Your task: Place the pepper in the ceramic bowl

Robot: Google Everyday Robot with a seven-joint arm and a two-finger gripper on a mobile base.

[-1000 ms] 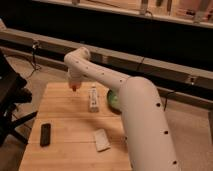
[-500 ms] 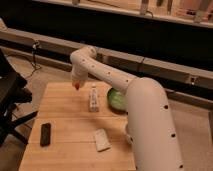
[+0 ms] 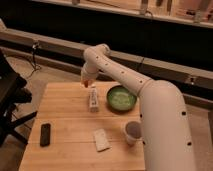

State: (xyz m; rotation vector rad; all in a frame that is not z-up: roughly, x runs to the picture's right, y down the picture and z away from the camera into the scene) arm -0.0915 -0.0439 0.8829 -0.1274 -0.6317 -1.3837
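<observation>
The ceramic bowl (image 3: 121,98) is wide and green with a dark rim, standing on the wooden table (image 3: 60,107) right of centre. My gripper (image 3: 87,81) hangs above the table's back part, left of the bowl and just above a white upright bottle (image 3: 93,99). A tiny red-orange piece, the pepper (image 3: 87,83), shows at the gripper's tip, held above the tabletop. The white arm (image 3: 150,100) curves from the lower right over the bowl's right side.
A small greyish cup (image 3: 132,133) stands near the front right of the table. A white flat packet (image 3: 101,139) lies in front, and a black remote-like object (image 3: 45,134) lies at the front left. A dark chair (image 3: 10,95) stands to the left.
The gripper with the red-orange piece has moved rightward, from the table's back left to above the white bottle, closer to the bowl. The things on the table have not moved.
</observation>
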